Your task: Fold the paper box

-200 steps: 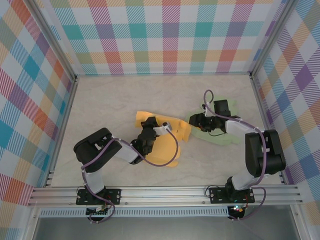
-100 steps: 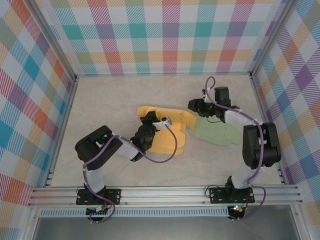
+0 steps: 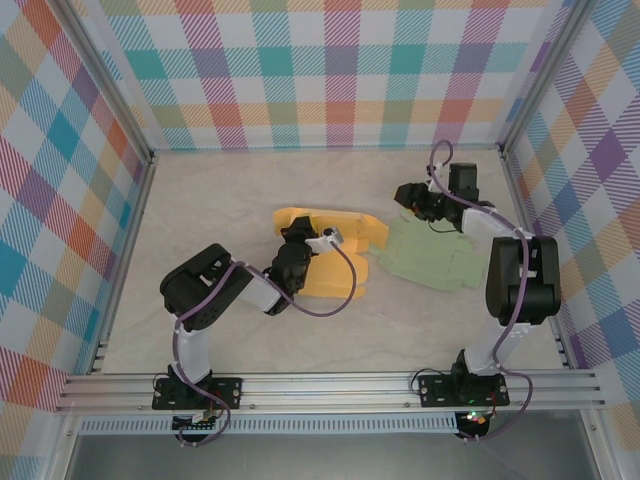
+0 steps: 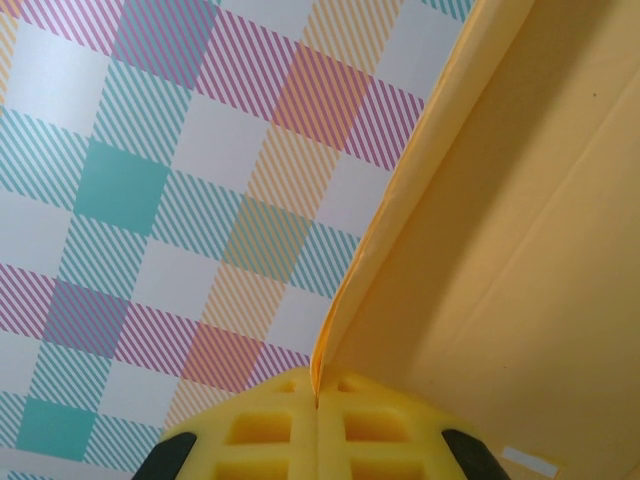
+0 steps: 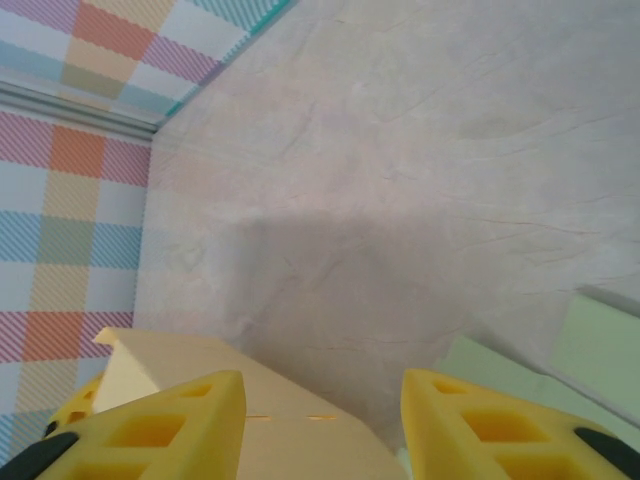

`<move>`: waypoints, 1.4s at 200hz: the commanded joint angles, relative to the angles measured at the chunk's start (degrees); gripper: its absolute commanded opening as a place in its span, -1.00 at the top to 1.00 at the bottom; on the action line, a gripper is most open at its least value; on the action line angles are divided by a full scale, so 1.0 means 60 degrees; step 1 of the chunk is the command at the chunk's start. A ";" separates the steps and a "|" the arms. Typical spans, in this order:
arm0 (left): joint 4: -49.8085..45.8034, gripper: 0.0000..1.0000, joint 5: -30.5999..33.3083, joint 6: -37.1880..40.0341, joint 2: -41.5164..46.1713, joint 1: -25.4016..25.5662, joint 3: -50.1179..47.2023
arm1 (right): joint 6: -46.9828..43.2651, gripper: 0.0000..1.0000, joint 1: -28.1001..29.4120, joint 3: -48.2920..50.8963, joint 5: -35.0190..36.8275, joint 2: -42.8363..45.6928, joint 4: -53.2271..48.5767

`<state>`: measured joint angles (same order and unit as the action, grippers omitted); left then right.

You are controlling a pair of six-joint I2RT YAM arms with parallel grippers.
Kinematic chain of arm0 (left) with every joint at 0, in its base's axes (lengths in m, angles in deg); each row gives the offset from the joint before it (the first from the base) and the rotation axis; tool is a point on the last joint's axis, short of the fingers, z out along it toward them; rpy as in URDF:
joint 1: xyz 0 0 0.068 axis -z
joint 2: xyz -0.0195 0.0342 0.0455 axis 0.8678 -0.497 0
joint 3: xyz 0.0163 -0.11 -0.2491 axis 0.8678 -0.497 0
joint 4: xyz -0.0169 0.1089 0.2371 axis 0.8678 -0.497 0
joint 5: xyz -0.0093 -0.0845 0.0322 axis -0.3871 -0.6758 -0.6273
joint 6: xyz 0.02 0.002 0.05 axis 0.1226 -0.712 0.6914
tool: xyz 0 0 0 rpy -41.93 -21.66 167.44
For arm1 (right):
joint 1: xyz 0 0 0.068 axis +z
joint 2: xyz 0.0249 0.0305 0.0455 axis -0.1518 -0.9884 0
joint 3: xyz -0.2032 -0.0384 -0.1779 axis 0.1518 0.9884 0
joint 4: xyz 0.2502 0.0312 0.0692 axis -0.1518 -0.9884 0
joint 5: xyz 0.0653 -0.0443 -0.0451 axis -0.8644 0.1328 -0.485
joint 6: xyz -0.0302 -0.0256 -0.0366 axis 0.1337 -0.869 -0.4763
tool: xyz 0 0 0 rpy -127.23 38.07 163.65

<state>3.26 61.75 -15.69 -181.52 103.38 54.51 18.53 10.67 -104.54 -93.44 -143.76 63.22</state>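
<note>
I'm clamping my left gripper [image 3: 297,238] tight on the edge of the yellow paper box [image 3: 352,232], mid-table. My right gripper [image 3: 405,193] is hovering part-open and empty, just beyond the far edge of the green sheet [image 3: 430,255].

No writing, brand, number or sign can be read in any view. The one label-like mark is a small white strip [image 4: 524,460] low on the yellow paper [image 4: 520,250], just to the right of the left gripper [image 4: 318,400]. It is too small to tell whether anything is printed on it.
</note>
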 commanded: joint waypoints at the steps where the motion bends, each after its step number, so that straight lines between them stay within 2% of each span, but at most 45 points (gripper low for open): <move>1: 0.0486 1.00 0.0061 0.0017 0.0093 -0.0048 0.0131 | -0.0371 0.11 0.0013 -0.0086 -0.0051 -0.0552 -0.0124; 56: 0.0486 1.00 0.0130 0.0353 -0.0451 -0.0077 0.0416 | -0.0986 0.11 0.0576 0.0133 -0.0177 -0.0926 -0.0009; 175: 0.0485 1.00 0.0105 0.0452 -0.0667 -0.0415 0.0618 | -0.1063 0.09 0.1655 0.1691 -0.0110 0.0105 0.0888; 223: 0.0472 1.00 0.0129 0.0390 -0.0708 -0.0422 0.0641 | -0.1154 -0.02 0.2064 0.2207 0.0296 0.0508 0.1273; 280: 0.0457 1.00 0.0096 0.0330 -0.0733 -0.0421 0.0646 | -0.1173 -0.16 0.2273 0.2312 0.0111 0.0640 0.1564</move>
<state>4.11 62.17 -13.11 -185.41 101.34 57.33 13.26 23.41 -90.57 -91.94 -141.51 70.28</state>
